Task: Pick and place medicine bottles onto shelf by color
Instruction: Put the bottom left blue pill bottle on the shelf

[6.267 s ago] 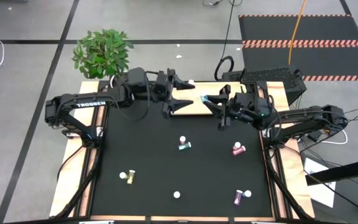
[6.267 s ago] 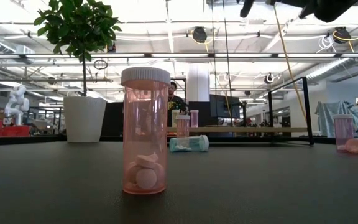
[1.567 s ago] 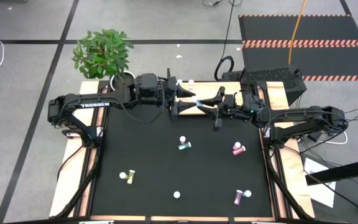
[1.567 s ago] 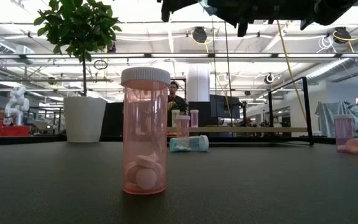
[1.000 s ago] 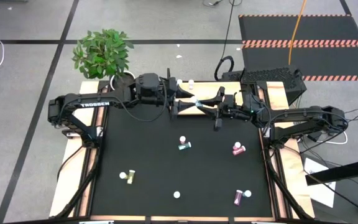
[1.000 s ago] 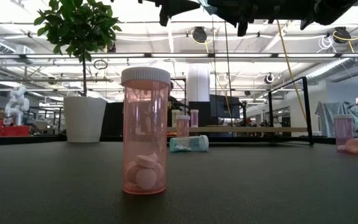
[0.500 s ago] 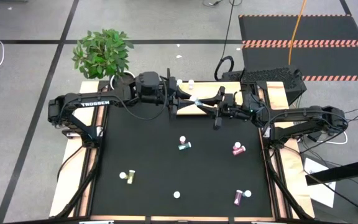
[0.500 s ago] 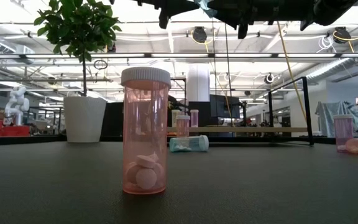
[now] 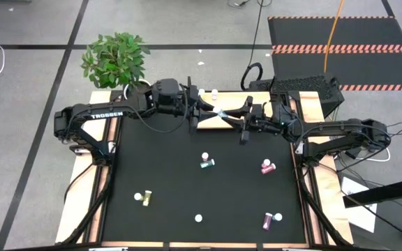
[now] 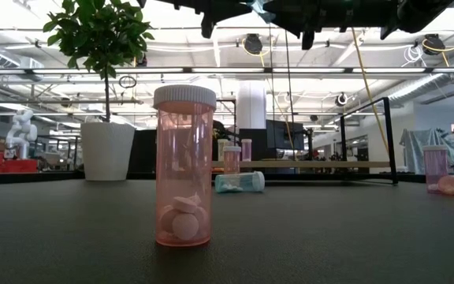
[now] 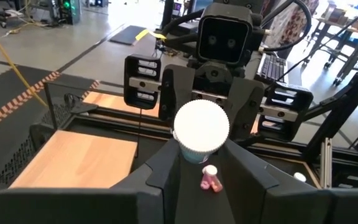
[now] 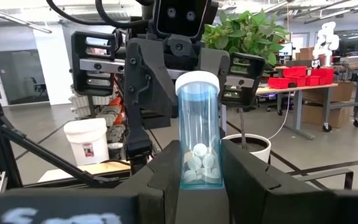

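Observation:
A teal-blue medicine bottle [image 9: 218, 113] with a white cap hangs in the air over the light-wood shelf [image 9: 211, 124] at the table's far edge. My left gripper [image 9: 208, 111] and my right gripper [image 9: 230, 116] face each other, one shut on each end of it. More bottles sit on the black mat: a teal one [image 9: 206, 162] on its side, two magenta ones [image 9: 267, 166] [image 9: 271, 220], a yellow-green one [image 9: 145, 198] and an upright pink one [image 10: 184, 166]. A small pink bottle [image 10: 247, 148] stands upright on the shelf. My left gripper pinches the bottle's white cap end [image 11: 202, 127] between its two fingers [image 11: 166, 165], coming about level from the table's left. The cap faces this arm's wrist, so the fingers lie along the bottle. My right gripper pinches the bottle's base end [image 12: 201, 174], where the white pills lie, between its two fingers [image 12: 241, 168]. It comes about level from the table's right, with the fingers along the bottle. The bottle spans the gap between the two grippers, clear of the shelf.
A potted plant [image 9: 116, 59] in a white pot [image 10: 106, 150] stands at the far left corner. The shelf has a black frame post [image 10: 388, 142] on its right. The middle of the black mat [image 9: 173, 174] lies open between the scattered bottles.
My left gripper's fingers have closed in from a wide spread onto the cap end of the teal-blue bottle, taking hold of it. My right gripper has kept its hold on the bottle. The bottle has moved a little to the left.

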You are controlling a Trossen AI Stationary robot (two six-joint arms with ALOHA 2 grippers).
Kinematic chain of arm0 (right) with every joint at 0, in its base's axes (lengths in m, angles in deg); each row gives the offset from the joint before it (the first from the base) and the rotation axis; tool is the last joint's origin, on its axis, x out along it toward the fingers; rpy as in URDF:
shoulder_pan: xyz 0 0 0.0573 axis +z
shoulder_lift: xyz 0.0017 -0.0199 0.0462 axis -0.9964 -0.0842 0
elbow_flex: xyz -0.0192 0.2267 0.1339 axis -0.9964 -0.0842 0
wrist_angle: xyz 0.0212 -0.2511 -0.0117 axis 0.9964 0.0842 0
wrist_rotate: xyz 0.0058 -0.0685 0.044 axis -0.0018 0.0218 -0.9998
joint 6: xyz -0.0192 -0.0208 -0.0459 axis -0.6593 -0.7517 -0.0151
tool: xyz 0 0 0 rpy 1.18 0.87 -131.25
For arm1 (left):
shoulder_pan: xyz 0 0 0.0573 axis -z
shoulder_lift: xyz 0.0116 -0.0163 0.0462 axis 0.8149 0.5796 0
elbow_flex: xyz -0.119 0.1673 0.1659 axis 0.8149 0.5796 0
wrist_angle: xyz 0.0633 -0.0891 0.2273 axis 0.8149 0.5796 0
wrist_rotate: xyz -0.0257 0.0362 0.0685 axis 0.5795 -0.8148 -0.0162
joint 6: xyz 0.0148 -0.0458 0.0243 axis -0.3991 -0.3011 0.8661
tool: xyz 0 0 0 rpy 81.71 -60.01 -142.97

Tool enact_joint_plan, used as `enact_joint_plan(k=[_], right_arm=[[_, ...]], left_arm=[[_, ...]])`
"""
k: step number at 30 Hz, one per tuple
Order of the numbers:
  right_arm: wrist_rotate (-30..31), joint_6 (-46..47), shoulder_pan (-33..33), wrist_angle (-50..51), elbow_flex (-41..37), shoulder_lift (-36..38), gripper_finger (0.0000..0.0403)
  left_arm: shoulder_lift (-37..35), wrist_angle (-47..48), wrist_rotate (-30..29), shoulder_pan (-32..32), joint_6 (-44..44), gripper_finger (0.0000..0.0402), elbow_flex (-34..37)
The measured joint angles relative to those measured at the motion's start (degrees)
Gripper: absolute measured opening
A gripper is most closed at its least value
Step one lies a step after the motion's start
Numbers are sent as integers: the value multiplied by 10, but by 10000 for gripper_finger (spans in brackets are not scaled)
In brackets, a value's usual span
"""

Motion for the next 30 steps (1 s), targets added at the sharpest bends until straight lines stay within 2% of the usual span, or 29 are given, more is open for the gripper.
enact_joint_plan(k=[15,20,30], right_arm=[[1,27,0,0,0,0,98],[1,30,0,6,0,0,98],[2,19,0,8,0,0,98]], left_arm=[[0,14,-12,7,-15,108,0],[0,14,-47,14,-8,108,0],[0,11,-50,13,16,108,0]])
